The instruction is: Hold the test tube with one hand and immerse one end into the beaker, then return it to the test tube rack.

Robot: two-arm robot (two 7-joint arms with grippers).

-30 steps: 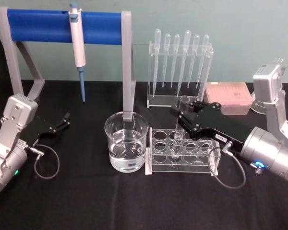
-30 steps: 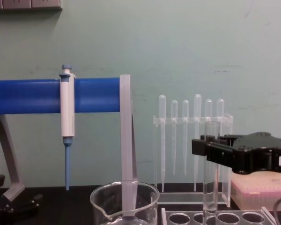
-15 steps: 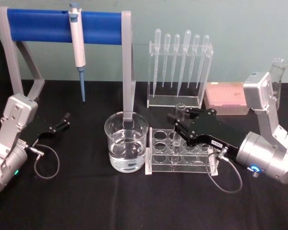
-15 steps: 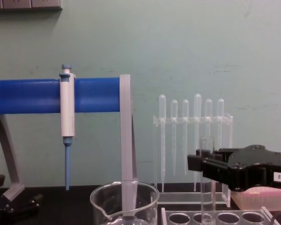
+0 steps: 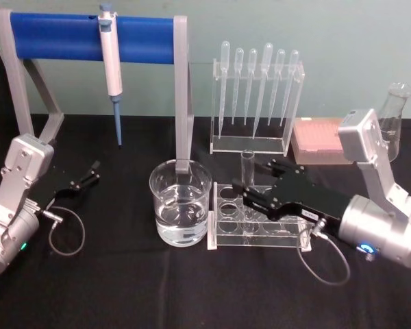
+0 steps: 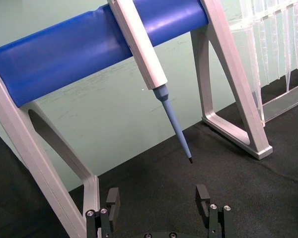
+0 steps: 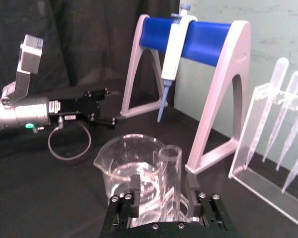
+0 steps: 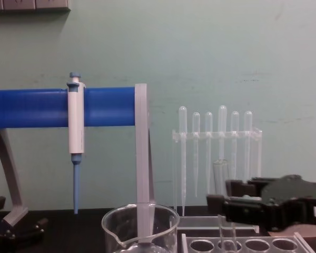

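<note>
Lower now, the right pincer (image 5: 250, 199) releases the upright test tube (image 5: 247, 179), its bottom inside the clear rack (image 5: 260, 236). Beside it, the beaker (image 5: 180, 203) holds clear liquid. Parked left pincer (image 6: 159, 210) gapes open.

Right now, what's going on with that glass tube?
Right gripper releasing test tube, upright in rack. Left gripper open, parked. Beaker beside rack.

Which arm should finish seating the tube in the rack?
Right. The right gripper is already releasing the clear glass test tube upright in the clear acrylic rack; the left gripper sits open, far across the water-filled glass beaker.
</note>
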